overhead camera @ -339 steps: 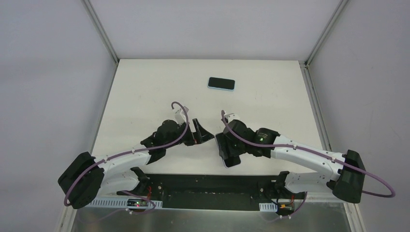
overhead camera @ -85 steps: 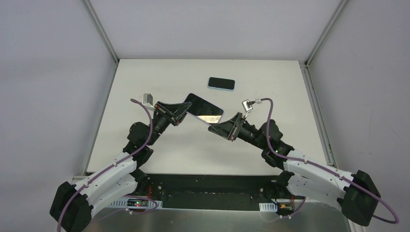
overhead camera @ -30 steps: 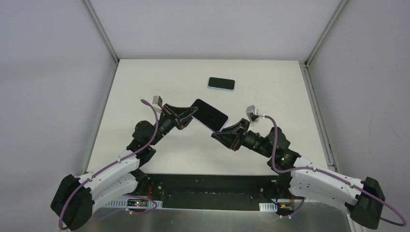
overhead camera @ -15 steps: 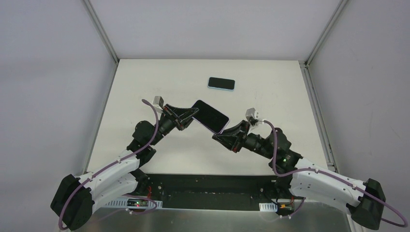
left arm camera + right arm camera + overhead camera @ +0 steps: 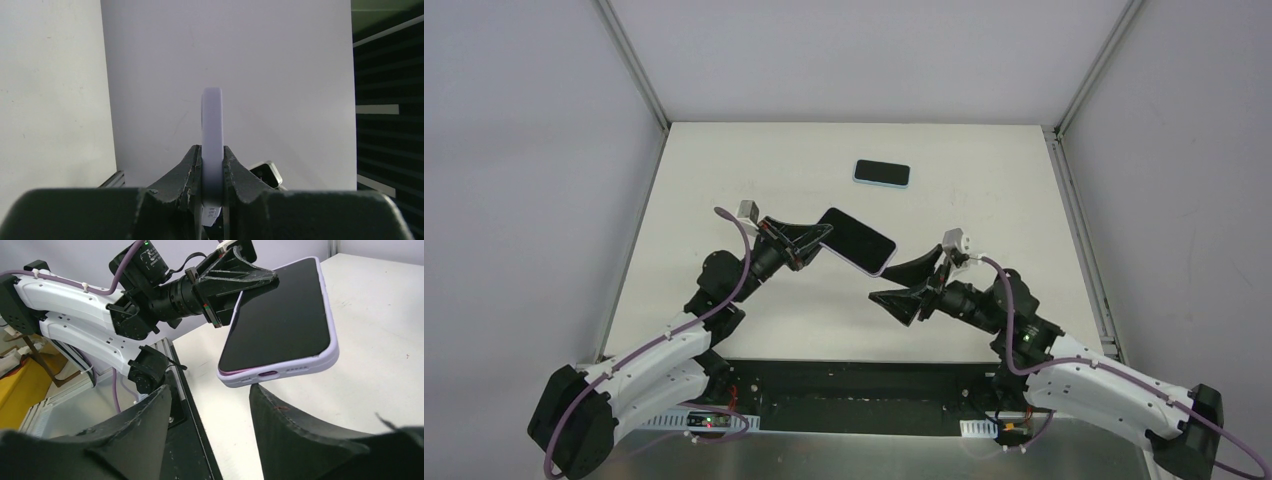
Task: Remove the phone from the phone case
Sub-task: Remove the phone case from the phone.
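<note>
The left gripper [image 5: 212, 150] is clenching on the phone [image 5: 280, 315], which is sitting inside its lilac case [image 5: 300, 365]. Both jaws are pressing flat against the two broad faces of the case at one short end. In the left wrist view the case is showing edge-on, running straight out from between the jaws. The phone is hanging clear of the table [image 5: 724, 180], tilted, with its dark screen facing up and its free end pointing away from the left jaws toward the right gripper [image 5: 902, 283]. The right jaws are standing spread, roughly half apart, and are grasping nothing. The free end of the case is lying just beyond their tips, in line with the gap between them. In the overhead view no strip of table is showing between the case corner and the nearer right jaw, so the two are reading as touching. A second phone [image 5: 882, 173] is lying flat on the table, well beyond both pairs of jaws and touching neither.
</note>
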